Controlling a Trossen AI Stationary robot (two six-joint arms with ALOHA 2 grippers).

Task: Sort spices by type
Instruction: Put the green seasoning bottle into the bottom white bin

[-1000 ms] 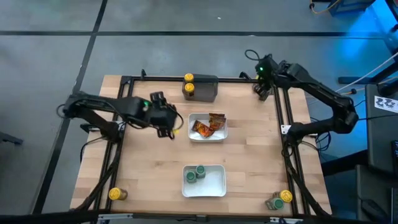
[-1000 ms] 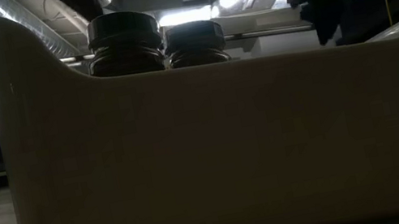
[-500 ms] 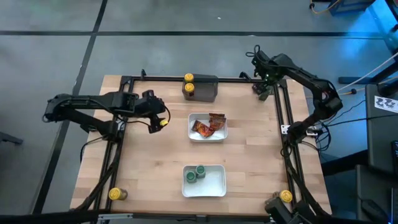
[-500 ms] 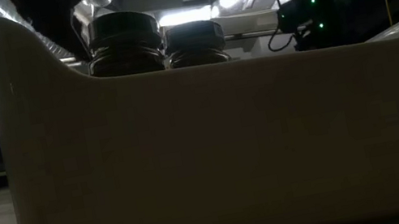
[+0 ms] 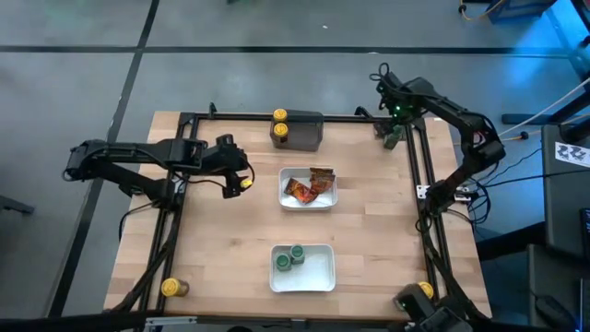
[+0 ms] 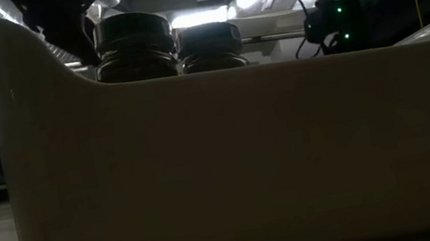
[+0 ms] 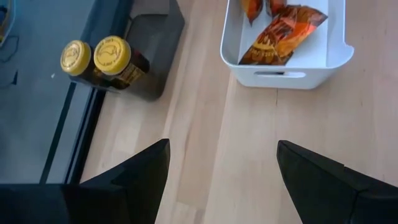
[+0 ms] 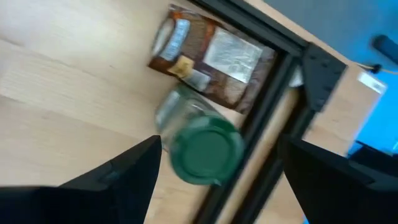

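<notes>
Starting at the left: my left gripper (image 5: 241, 182) hovers over the table (image 5: 221, 258) just left of the middle tray (image 5: 308, 201), jaws spread wide and holding nothing. Through the left wrist view both dark fingers (image 7: 140, 174) stand well apart with bare wood between them. Ahead of them sits the dark grey open bin at the far edge, with two yellow-lidded jars (image 7: 111, 56) standing side by side inside it. Down in the near left corner, another yellow-lidded jar (image 5: 170, 288) stands alone by the frame.

Moving to the centre: the middle tray carries the orange-brown sachets (image 5: 309, 186), piled loosely. Nearer me, the second white tray (image 5: 323, 269) holds two green-lidded jars (image 5: 289, 255), touching each other. From the low view those two jars (image 6: 166, 45) poke up dark above the tray wall.

Now the right: my right gripper (image 5: 393, 134) is up at the far right corner by the black frame rail (image 5: 419, 175), jaws wide, gripping nothing. Between its fingers in the right wrist view stands a green-lidded jar (image 8: 202, 149), with a brown sachet (image 8: 208, 56) lying just beyond it, possibly touching; the view is too blurred to be sure. In the near right corner a last yellow-lidded jar (image 5: 424, 290) sits by the frame.
</notes>
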